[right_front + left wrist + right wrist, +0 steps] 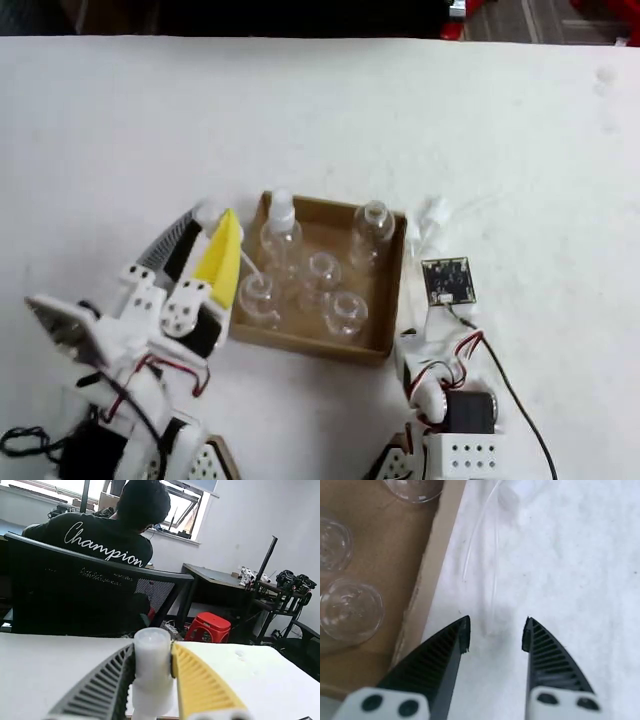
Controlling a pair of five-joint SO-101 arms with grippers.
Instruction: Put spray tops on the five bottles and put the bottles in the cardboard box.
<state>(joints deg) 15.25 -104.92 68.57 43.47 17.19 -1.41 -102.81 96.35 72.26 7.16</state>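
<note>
Left hand (213, 216) grips spray top (151, 667); lower it straight onto bottle (257, 297) at 8 o'clock in box (300, 347). Right hand (495, 630) wide.

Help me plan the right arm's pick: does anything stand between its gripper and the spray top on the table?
Nothing visible. Between the right gripper and the spray top lie only bare table and thin tubes.
</note>
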